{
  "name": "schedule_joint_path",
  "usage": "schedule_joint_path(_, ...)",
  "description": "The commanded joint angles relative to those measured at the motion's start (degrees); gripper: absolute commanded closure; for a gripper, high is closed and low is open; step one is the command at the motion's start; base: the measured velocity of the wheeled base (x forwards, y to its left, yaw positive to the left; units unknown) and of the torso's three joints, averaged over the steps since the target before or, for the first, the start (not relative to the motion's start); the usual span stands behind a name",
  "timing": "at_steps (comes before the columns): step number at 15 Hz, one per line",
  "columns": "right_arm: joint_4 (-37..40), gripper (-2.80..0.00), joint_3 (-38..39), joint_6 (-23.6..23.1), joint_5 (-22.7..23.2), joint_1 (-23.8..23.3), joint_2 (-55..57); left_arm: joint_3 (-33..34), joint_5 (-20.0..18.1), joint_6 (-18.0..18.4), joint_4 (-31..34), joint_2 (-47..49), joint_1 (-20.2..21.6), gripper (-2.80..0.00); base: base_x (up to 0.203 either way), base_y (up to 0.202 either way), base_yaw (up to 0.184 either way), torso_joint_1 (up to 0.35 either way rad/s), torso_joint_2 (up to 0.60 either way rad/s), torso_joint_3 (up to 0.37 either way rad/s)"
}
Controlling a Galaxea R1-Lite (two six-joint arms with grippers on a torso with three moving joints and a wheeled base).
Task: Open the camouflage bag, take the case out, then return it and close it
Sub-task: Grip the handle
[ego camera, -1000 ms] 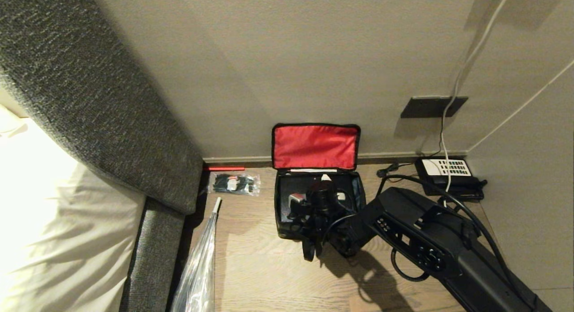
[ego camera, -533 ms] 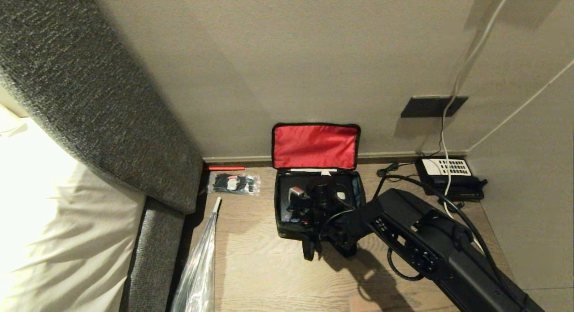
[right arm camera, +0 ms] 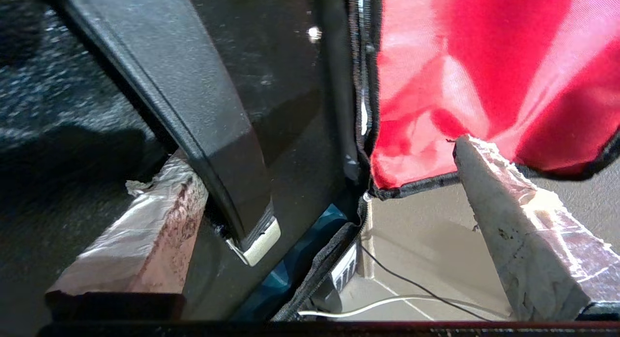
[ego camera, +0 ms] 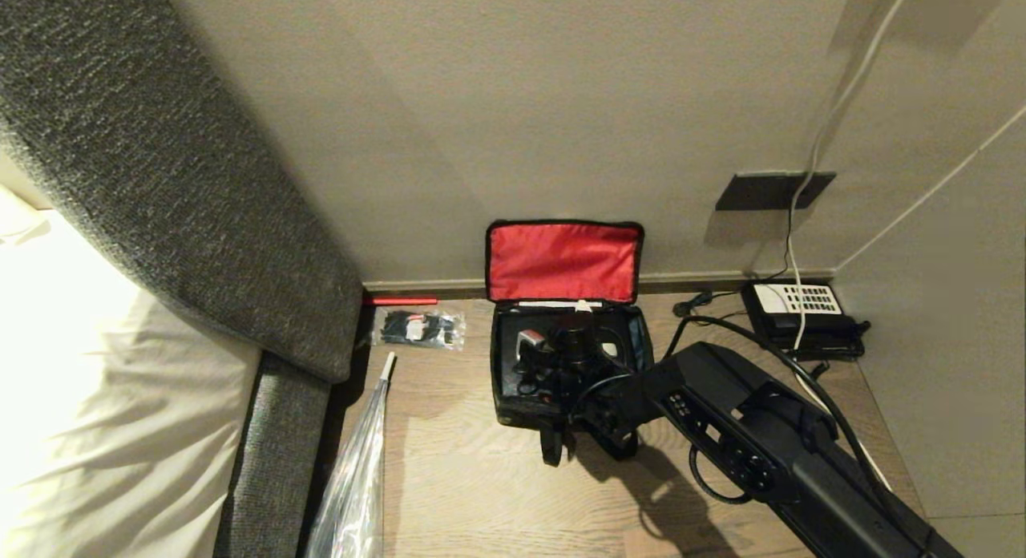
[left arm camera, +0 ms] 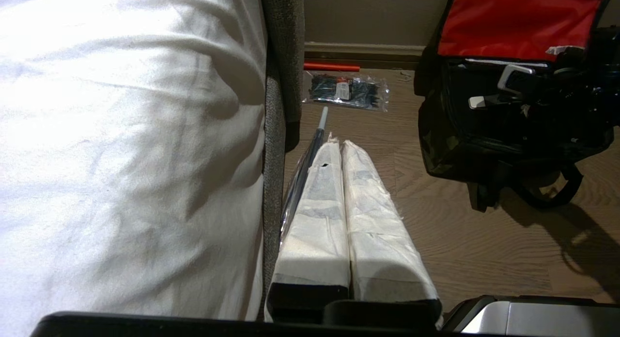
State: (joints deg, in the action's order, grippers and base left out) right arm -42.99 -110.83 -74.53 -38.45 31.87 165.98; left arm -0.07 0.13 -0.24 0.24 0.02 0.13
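Observation:
The camouflage bag point(ego camera: 513, 410) stands open on the wooden floor by the wall, its red lid lining point(ego camera: 563, 263) leaning back. Inside lies the black case point(ego camera: 510, 375). My right gripper point(ego camera: 567, 348) is down in the bag, open, one taped finger point(right arm camera: 145, 230) on each side of the case's handle bar point(right arm camera: 193, 114), the other finger point(right arm camera: 508, 221) over by the red lining point(right arm camera: 484, 61). Nothing is clamped. My left gripper point(left arm camera: 334, 145) hangs parked beside the bed, shut and empty; its view shows the bag point(left arm camera: 445, 143) to one side.
A black telephone point(ego camera: 801, 309) with a white cord sits right of the bag under a wall plate point(ego camera: 773, 191). A packet of cable ties point(ego camera: 418, 328), a red stick point(ego camera: 399, 301) and a plastic-wrapped umbrella point(ego camera: 353, 478) lie to the left, next to the bed point(ego camera: 96, 382).
My right arm has carried the open gripper farther into the bag, toward the wall and lower over the case. The bag and the left arm have not moved.

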Motion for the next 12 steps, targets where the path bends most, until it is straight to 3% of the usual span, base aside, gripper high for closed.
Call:
schedule_joint_path(1,-2.86,-2.8,-0.17,-0.68,-0.22,-0.03,0.06,0.04,0.09,-0.03,0.02,-0.2,0.04,0.0,0.0,0.0,0.0,0.0,0.0,0.0)
schedule_joint_path(12,-8.09,-2.8,-0.61,-1.1,-0.4,-0.14,-0.08,-0.01,0.04,-0.03,0.02,-0.2,0.04,0.0,0.0,0.0,0.0,0.0,0.0,0.0)
